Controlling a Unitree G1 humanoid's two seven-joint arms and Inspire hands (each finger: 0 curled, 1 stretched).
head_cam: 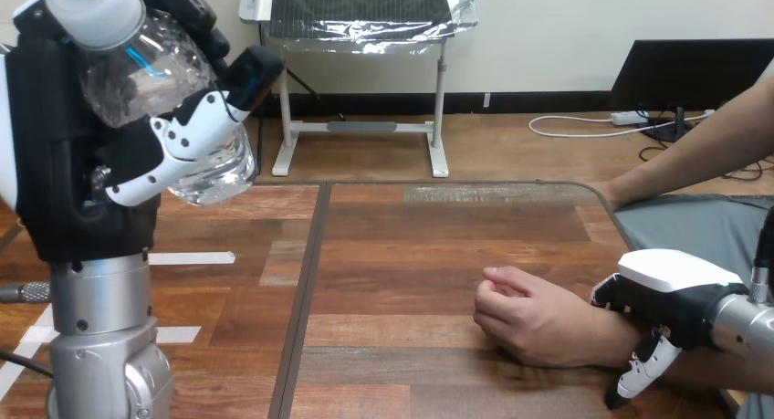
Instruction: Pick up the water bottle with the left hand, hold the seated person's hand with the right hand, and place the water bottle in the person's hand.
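Observation:
My left hand (pixel 82 154) is raised high at the left, close to the camera, with its fingers and thumb curled round a clear water bottle (pixel 151 81) with a white cap. The bottle tilts, cap toward the upper left. The person's hand (pixel 529 319) rests on the wooden table (pixel 411 236) at the lower right, loosely closed, with the forearm running off to the right. My right hand (pixel 675 296) lies over the person's wrist, its thumb on the near side of it and its fingers on the far side.
The person's other arm (pixel 694 159) reaches in from the right, its hand at the table's far right edge. A dark seam (pixel 306 291) runs down the table left of centre. White tape strips (pixel 187 257) lie on the table at the left.

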